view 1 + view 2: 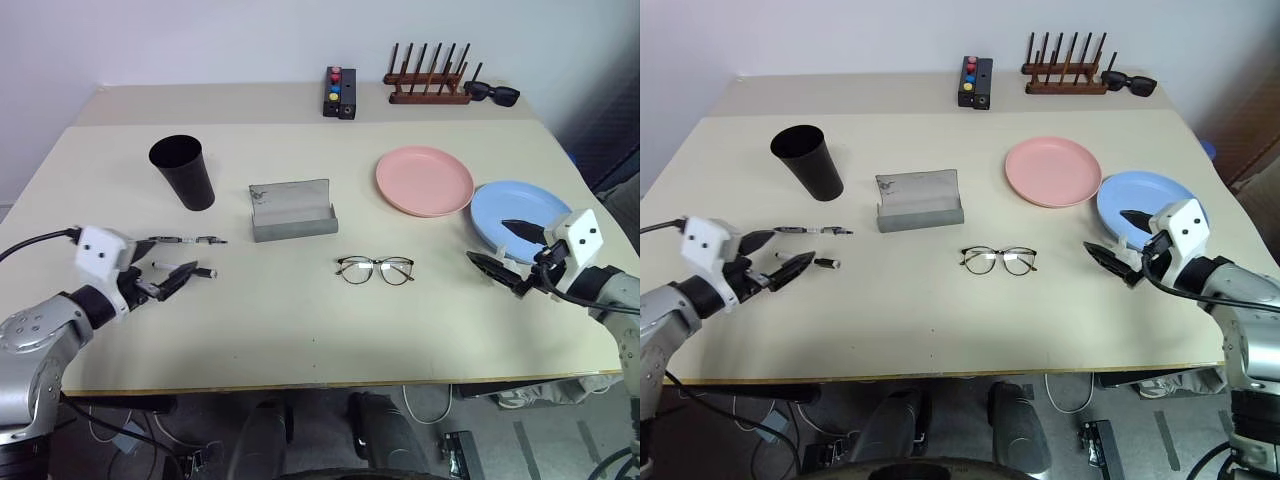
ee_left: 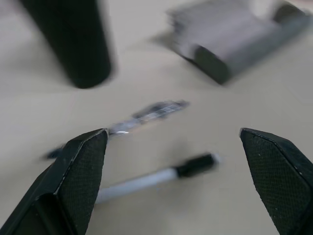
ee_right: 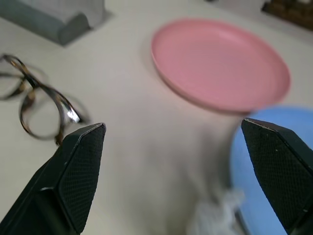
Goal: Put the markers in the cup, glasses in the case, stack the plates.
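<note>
Left gripper (image 1: 170, 278) fingers spread wide over the markers (image 1: 185, 270); right gripper (image 1: 508, 250) likewise spread, empty, at blue plate (image 1: 510, 205) edge near table (image 1: 300, 330) corner.

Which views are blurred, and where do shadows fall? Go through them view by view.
Left eye view: sharp, with soft shadows beside the cup and case. Right eye view: the same, no strong glare on the table. Left wrist view: cup, case and both markers smeared, fingers crisp. Right wrist view: glasses and pink plate soft, fingers crisp.
</note>
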You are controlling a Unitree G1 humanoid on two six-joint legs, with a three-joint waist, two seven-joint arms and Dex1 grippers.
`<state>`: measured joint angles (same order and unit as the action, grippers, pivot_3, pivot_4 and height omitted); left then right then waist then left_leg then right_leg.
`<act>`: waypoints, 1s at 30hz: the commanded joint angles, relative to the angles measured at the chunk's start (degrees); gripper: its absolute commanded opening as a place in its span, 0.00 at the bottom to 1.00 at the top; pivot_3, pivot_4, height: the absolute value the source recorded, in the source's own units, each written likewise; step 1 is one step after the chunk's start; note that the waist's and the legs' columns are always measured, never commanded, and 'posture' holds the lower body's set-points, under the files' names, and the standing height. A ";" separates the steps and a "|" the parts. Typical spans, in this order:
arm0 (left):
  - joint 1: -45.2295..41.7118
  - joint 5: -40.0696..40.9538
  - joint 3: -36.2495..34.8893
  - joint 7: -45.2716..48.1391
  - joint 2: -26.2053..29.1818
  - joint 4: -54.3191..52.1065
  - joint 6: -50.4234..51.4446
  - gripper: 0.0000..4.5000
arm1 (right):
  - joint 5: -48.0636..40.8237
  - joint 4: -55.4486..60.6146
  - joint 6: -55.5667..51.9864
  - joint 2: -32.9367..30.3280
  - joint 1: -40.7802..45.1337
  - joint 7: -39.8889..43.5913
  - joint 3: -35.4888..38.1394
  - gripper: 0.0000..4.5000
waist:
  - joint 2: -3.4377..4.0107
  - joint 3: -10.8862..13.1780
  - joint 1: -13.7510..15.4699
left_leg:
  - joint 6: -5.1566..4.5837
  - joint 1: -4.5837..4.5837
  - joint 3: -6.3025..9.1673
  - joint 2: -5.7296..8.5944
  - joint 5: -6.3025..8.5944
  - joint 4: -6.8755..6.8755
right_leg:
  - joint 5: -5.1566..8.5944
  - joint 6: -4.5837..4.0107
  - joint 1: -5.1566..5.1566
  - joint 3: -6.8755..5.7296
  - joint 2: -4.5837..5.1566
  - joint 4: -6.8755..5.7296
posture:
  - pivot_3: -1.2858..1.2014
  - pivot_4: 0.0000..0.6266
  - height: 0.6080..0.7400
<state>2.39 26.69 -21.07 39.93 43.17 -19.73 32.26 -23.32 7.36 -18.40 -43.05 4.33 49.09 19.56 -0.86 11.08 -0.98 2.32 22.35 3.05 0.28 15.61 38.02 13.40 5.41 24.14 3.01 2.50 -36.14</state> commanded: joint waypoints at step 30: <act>-42.17 -28.33 37.12 40.75 8.55 53.76 -29.10 0.23 | -3.04 19.89 -5.54 10.40 1.58 -10.36 -12.28 1.00 | 0.02 -0.01 0.00 | -0.01 0.05 0.00 0.04 0.00 0.00 | -0.10 0.18 0.12 -0.01 -0.07 -0.10 | 0.52 0.24 0.96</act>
<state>-40.81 -0.32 16.00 80.93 52.06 32.96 3.35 -25.72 25.09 -24.68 -32.74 5.70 38.85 6.64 -0.84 11.07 -0.98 2.31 22.39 3.05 0.31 15.61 38.02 13.29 5.60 24.25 3.00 2.43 -36.26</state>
